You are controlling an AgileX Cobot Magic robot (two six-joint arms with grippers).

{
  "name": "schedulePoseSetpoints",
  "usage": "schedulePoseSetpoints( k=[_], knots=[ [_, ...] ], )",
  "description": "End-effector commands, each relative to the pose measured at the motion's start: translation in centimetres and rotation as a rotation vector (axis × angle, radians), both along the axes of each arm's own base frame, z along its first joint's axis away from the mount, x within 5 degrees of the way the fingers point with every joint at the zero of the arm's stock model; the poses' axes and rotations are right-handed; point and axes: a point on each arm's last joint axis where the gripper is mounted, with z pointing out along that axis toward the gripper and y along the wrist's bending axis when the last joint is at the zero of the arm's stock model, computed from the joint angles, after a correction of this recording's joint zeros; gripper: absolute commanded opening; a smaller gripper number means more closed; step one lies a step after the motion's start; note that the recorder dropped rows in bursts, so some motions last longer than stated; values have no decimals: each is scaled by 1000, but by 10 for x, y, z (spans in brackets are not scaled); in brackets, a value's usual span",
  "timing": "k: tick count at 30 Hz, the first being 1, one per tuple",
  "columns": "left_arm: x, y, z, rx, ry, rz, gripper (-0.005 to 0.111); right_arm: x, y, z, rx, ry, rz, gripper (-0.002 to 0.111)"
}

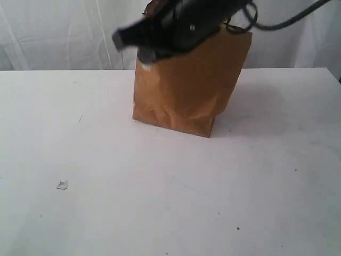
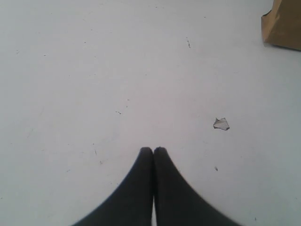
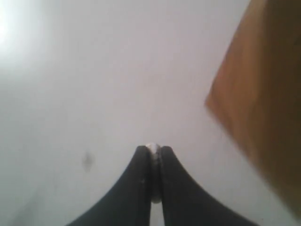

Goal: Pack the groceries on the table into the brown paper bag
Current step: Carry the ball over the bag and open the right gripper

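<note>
The left pincer (image 2: pixel 153 151) is closed. Its two dark fingers are pressed together with nothing between them, above the white bench (image 2: pixel 94 70). Only its own wrist view shows this.

The right pincer (image 3: pixel 152 150) is closed too. A small pale speck (image 3: pixel 151 148) sits at its tips, and I cannot tell if it is a pinched thing or part of the pads. In the exterior view the right arm (image 1: pixel 181 24) is only a dark blur across the top of the brown paper bag (image 1: pixel 186 90), so the fingers cannot be read there.

The left wrist view shows a white crumb (image 2: pixel 221 124) lying near the left pincer, well apart from the bag's corner.

The bag stands upright at the far middle of the bench. It is kraft brown, creased low on its sides, with one corner turned to the exterior camera.

The arm covers the bag's mouth and inside. Both wrist views cut the bag off at the edge, and the right wrist view is blurred.
</note>
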Motion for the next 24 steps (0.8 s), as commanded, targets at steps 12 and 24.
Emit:
schedulePoseSetpoints(
  k=[12,24],
  knots=[
    [0,0,0,-9,-6,3,0,52,-7,53,189,-909,-171,0],
    [0,0,0,-9,-6,3,0,69,-18,19,92,-786,-173,0]
  ],
)
